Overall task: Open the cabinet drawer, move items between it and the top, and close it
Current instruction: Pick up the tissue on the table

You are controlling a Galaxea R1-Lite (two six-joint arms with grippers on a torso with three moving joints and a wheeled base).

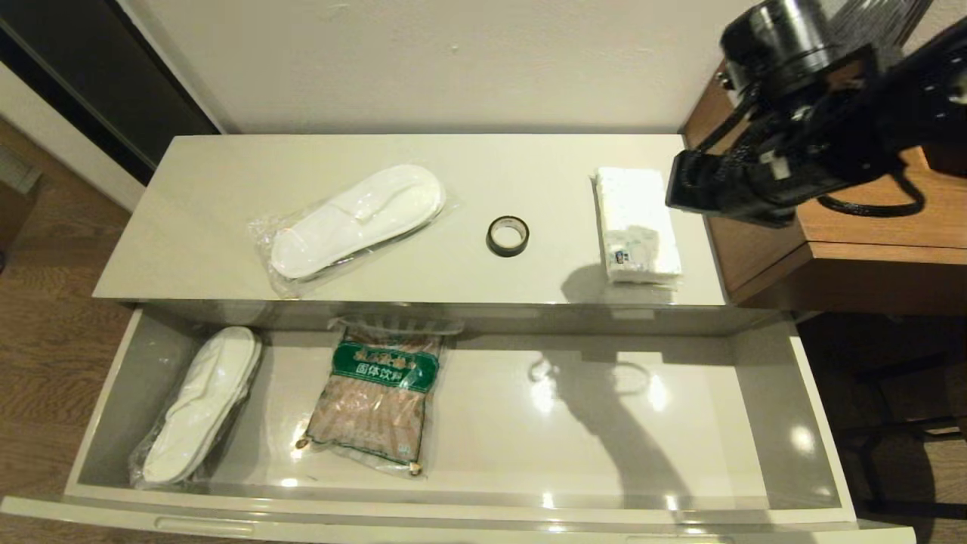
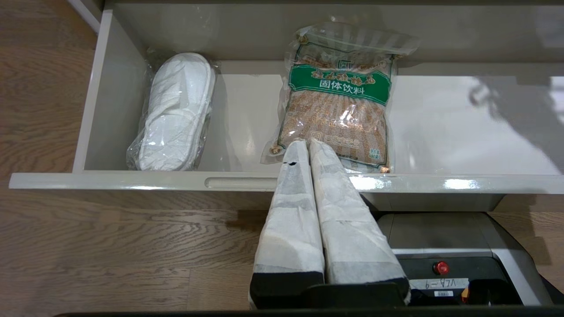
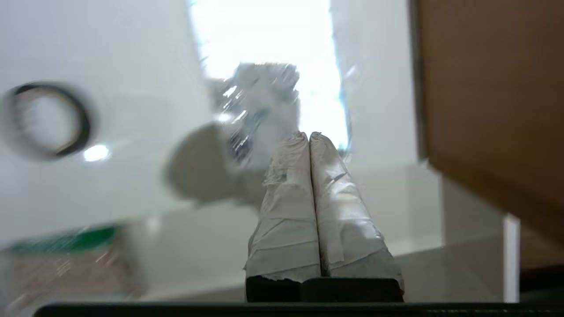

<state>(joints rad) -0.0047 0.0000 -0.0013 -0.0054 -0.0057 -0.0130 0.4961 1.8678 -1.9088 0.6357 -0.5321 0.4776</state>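
the right gripper (image 3: 309, 136), jaws clenched on nothing, is hovering with the blurred white packet (image 3: 269, 101) just beyond its tips on the top (image 1: 227, 174). the left gripper (image 2: 307, 143), pressed closed and unseen from the head, is hanging in front of the open cabinet drawer (image 2: 132, 180), a drink bag (image 2: 337, 97) partly hidden behind its tips.

Brown wooden side table (image 1: 854, 249) at the right end of the cabinet. Wood-plank floor (image 1: 45, 332) on the left; pale wall (image 1: 453, 60) behind.
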